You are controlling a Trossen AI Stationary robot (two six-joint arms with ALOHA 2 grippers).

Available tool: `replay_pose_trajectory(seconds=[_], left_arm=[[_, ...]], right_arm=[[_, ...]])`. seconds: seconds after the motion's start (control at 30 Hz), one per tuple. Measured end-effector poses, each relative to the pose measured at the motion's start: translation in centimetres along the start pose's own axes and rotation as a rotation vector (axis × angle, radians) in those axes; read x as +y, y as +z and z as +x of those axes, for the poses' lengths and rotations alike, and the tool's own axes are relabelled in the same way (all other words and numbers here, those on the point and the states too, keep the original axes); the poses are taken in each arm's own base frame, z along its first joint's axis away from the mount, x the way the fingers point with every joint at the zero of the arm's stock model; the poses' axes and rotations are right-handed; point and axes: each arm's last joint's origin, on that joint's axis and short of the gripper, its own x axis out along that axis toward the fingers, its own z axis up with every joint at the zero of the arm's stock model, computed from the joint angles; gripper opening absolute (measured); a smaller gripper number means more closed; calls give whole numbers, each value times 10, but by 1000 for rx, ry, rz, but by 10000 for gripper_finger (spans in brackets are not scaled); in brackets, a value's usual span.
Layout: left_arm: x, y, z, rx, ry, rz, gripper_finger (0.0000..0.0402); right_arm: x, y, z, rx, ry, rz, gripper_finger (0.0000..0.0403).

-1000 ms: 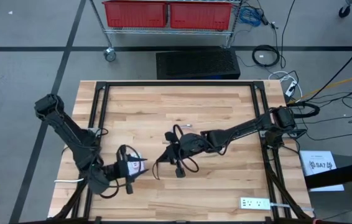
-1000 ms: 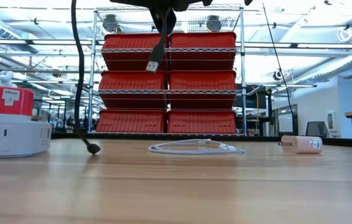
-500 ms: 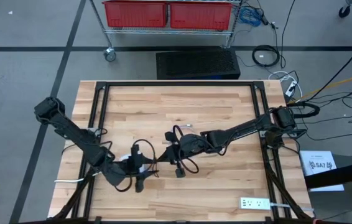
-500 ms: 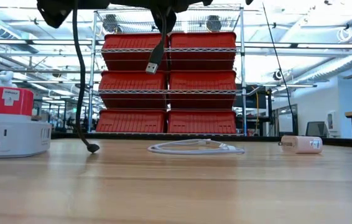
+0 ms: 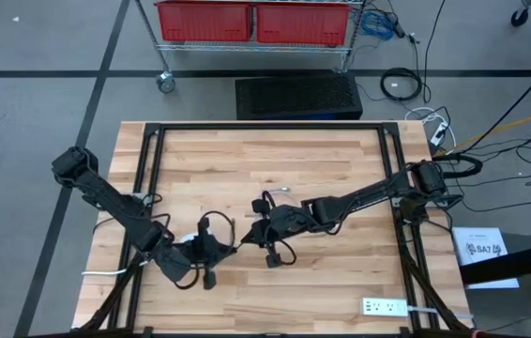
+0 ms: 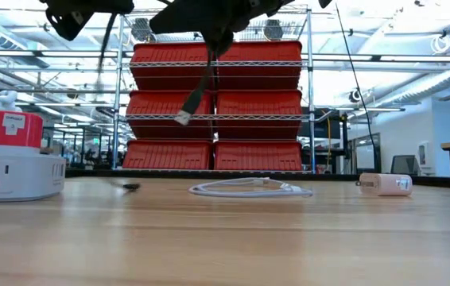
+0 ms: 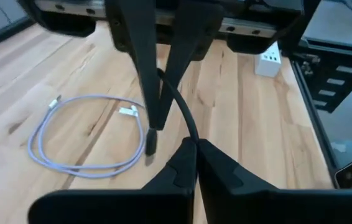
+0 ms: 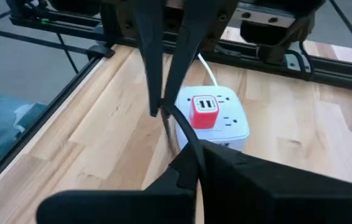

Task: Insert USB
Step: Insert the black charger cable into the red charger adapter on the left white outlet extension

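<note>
**A:** How much room is there around the arms?

**B:** The far half of the worktop point(image 5: 247, 160) is bare wood out to its black frame. Both arms meet near the middle of the near half. A white power strip point(image 5: 385, 306) lies by the near right edge, well apart from them. A white cable coil point(image 6: 249, 189) lies flat on the wood.

**A:** And the hands?

**B:** The left hand point(image 5: 205, 255) has its fingers point(image 7: 182, 163) pressed together on the black cable point(image 6: 203, 79). The right hand point(image 5: 267, 228), just beside it, pinches the same cable.

**A:** Where is the plug?

**B:** The USB plug point(image 6: 184, 117) hangs in the air above the worktop on the cable's end, a metal tip on a dark body, tilted to one side. The right wrist view shows a white socket hub point(image 8: 229, 127) with a red adapter point(image 8: 204, 112) on top, two ports facing up. The plug is not in it.

**A:** What has changed?

**B:** Half a second ago the plug hung higher and closer to upright. It has now dropped and swung over. The cable's loose end, then already down at the wood, still lies low against it. The left hand has moved in from the left over the last second.
</note>
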Motion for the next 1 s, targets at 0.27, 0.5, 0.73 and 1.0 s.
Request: replay_pose_trajectory(seconds=[0.27,0.5,0.73,1.0], left_arm=[[5,9,-8,-33,1,24,4],[12,18,-19,-64,32,35,3],[14,20,-21,-77,48,48,2],[15,20,-21,-86,77,60,2]], right_arm=[[-2,5,-7,-5,-8,49,36],[-8,24,-45,16,-77,70,119],[-12,28,-89,142,-266,78,170],[-10,-30,-72,62,-224,239,177]])
